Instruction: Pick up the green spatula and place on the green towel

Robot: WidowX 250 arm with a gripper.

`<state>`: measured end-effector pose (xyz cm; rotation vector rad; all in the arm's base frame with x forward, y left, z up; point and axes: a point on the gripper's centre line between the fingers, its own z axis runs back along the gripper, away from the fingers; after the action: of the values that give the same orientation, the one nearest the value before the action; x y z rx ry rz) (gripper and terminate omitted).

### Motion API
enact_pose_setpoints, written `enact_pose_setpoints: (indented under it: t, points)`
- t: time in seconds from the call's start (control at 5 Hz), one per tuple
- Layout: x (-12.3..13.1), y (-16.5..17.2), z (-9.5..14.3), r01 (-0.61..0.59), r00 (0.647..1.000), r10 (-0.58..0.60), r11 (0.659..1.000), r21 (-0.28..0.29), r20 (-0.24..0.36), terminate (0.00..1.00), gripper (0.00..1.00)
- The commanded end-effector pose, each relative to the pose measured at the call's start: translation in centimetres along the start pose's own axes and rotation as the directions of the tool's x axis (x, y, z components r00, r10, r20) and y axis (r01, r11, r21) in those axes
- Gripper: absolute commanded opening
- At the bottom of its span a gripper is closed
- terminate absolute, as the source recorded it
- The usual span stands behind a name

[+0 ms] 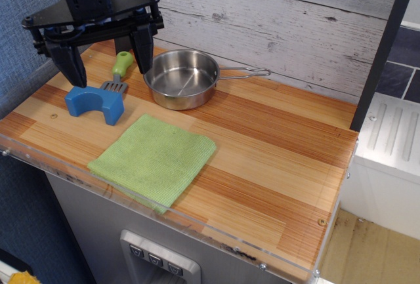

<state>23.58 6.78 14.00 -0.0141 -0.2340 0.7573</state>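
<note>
Spatula, green: lies on the wooden counter at the back left, light-green handle pointing away toward the plank wall, grey slotted blade toward you. Its long axis runs front to back, tilted slightly to the right at the far end. The blade end touches or sits just beside the blue arch block; you cannot tell which.

Gripper: hangs over the blue arch block, in front of the spatula's handle, jaws spread wide and holding nothing. The two dark fingers are spread crosswise to the handle, one out to the left, one to the right near the steel pan. You would close across the short width of the handle, which looks the right way round.

Towel, green: flat near the front edge, well apart from the spatula, down and to the right of it past the arch block.

Judgement: first move further back to the handle, then descend; watch the right finger against the pan rim.
</note>
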Motion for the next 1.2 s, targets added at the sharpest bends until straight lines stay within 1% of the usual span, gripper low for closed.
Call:
enact_pose_setpoints:
  t: [0.0,0.2,0.4,0.6,0.8,1.0]
  points:
    - [0.0,0.0,0.0,0.0,1.0,0.0,1.0,0.0,0.0,0.0,1.0]
    - [3.9,0.4,0.6,0.018,0.999,-0.018,1.0,-0.016,0.033,0.0,1.0]
    - [6.5,1.2,0.4,0.008,0.999,-0.006,0.999,-0.046,0.044,0.0,1.0]
    - [8.6,1.6,-0.6,-0.009,0.999,0.011,0.998,-0.059,0.045,0.0,1.0]
    - [10.6,0.9,-1.9,0.049,0.997,-0.045,0.997,-0.06,0.059,0.0,1.0]
    - [12.2,-0.7,-3.9,0.1,0.992,-0.091,0.99,-0.097,0.089,0.0,1.0]
